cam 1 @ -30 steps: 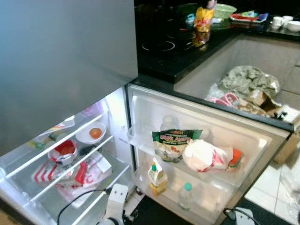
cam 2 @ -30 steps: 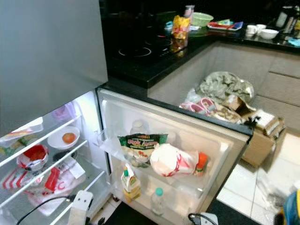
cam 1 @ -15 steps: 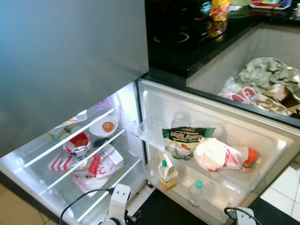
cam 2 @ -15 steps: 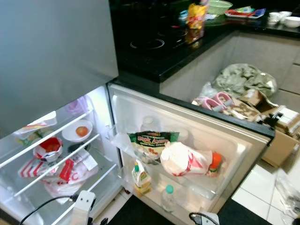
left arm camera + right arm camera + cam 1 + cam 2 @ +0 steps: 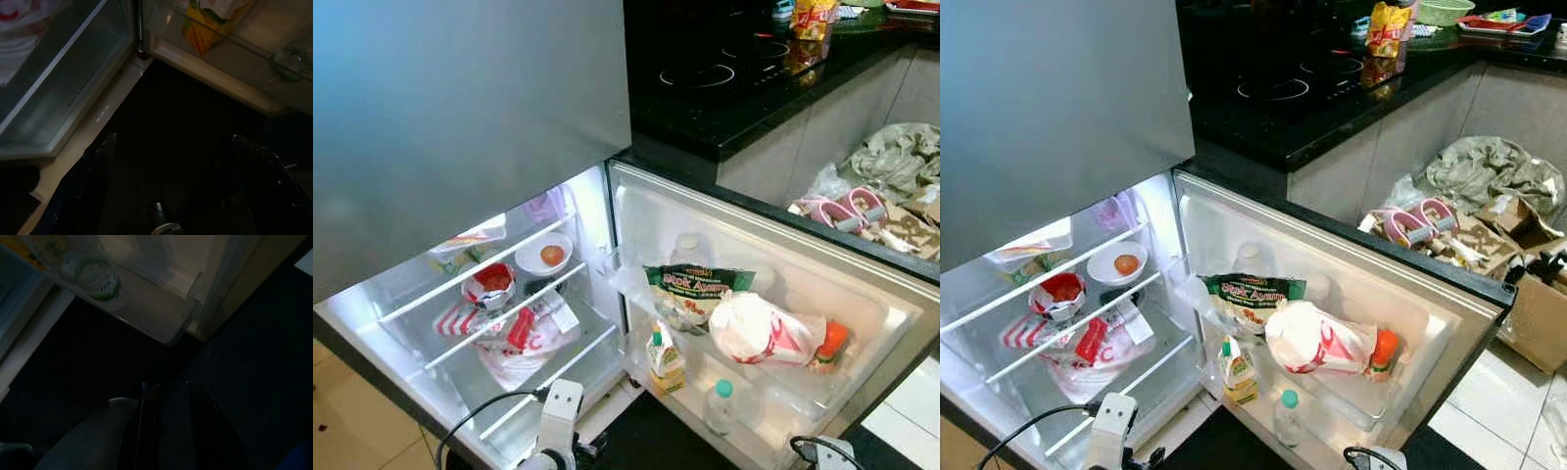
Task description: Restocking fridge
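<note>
1. The fridge [image 5: 401, 323] stands open low in front of the robot, its lit compartment on the left and its door [image 5: 862, 294] swung wide to the right, under a black countertop [image 5: 724, 108].
2. Both arms hang low at the bottom edge of the head views. The left gripper [image 5: 171, 166] points down at a dark floor mat just before the fridge sill, its two black fingers [image 5: 93, 166] spread well apart and holding nothing.
3. The right gripper [image 5: 171, 421] hangs over the same dark mat beside the door's lower corner. That view is very dark, and I cannot tell whether its fingers are parted or together.
4. Count inside the compartment: one white bowl [image 5: 544, 254] with one orange round item in it, one red-filled paper cup [image 5: 489, 284] on the same shelf, and one red-and-white plastic bag [image 5: 509, 338] lying below.
5. On the door shelves: one green snack bag [image 5: 695, 284], one white bag with red print [image 5: 759, 331], one orange-capped item [image 5: 829, 345] just beside it, and one pale bottle [image 5: 688, 250] behind the snack bag.
6. Lower door shelf: one yellow juice carton [image 5: 664, 360] and one green-capped water bottle [image 5: 719, 409], apart from each other with free shelf between.
7. Edges: the glass shelves' white front rims face the robot; open room remains on the lowest shelf near its front.
8. On the countertop: one stove [image 5: 715, 69] with ring burners and one yellow packet [image 5: 1389, 29]. To the right, crumpled bags and boxes lie on the floor.
</note>
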`<state>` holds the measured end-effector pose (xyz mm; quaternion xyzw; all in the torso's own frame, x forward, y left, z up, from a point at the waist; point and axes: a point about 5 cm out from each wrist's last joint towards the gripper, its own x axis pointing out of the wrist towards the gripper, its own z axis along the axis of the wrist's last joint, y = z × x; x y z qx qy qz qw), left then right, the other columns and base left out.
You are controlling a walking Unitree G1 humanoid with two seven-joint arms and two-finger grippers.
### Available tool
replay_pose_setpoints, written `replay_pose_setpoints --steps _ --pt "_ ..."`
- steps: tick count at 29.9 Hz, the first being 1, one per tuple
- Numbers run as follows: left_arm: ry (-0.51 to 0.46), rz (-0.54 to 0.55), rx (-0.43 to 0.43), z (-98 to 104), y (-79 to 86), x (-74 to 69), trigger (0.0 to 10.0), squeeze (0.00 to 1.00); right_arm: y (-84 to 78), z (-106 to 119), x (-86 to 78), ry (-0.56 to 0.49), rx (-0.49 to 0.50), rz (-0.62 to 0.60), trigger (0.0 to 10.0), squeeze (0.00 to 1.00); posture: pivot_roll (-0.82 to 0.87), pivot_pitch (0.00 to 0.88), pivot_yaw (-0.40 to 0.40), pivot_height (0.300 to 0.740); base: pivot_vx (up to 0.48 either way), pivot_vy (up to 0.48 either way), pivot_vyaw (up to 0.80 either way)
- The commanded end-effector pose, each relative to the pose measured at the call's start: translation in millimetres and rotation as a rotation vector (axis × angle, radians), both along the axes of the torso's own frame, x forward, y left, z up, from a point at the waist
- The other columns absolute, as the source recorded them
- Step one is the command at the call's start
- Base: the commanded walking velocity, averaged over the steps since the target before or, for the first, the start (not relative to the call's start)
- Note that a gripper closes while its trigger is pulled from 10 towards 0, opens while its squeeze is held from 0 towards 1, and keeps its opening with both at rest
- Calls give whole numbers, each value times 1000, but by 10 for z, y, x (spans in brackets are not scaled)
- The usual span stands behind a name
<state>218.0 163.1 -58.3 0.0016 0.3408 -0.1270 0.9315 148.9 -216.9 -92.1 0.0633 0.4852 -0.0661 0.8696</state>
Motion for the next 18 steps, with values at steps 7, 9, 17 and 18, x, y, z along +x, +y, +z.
replay_pose_setpoints --steps 7,9,17,18 --pt "30 3 5 -55 47 -102 10000 0 28 5 20 -12 1 13 10000 0 -71 63 46 740 0 -320 0" --pt "32 9 3 -62 46 -114 10000 0 31 0 9 -7 -2 20 10000 0 -69 66 47 740 0 -321 0" --pt "35 15 -10 -63 20 -112 10000 0 48 9 36 -13 -2 40 10000 0 -75 75 47 740 0 -319 0" --pt "34 16 -11 -62 19 -111 10000 0 45 10 37 -13 -2 40 10000 0 -75 75 47 740 0 -319 0"
